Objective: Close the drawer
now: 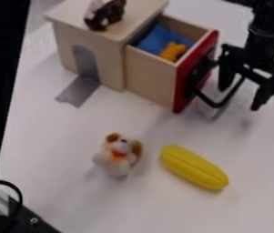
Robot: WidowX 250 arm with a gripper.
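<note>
My gripper (241, 97) hangs at the upper right, just right of the drawer, with its two fingers spread apart. The wooden drawer (150, 78) stands pulled out from its box (109, 72), its red front (182, 87) facing right. A black handle (213, 103) sticks out from that front toward the gripper, and its outer end overlaps the near finger in the view; whether they touch I cannot tell. Inside the drawer lie a blue cloth (155, 39) and an orange-yellow object (173, 51).
A brown and white toy (106, 14) sits on top of the box. On the white table (139, 205) are a plush dog (119, 154) and a yellow corn-shaped toy (194, 167). Grey tape (78, 92) runs from the box's side onto the table.
</note>
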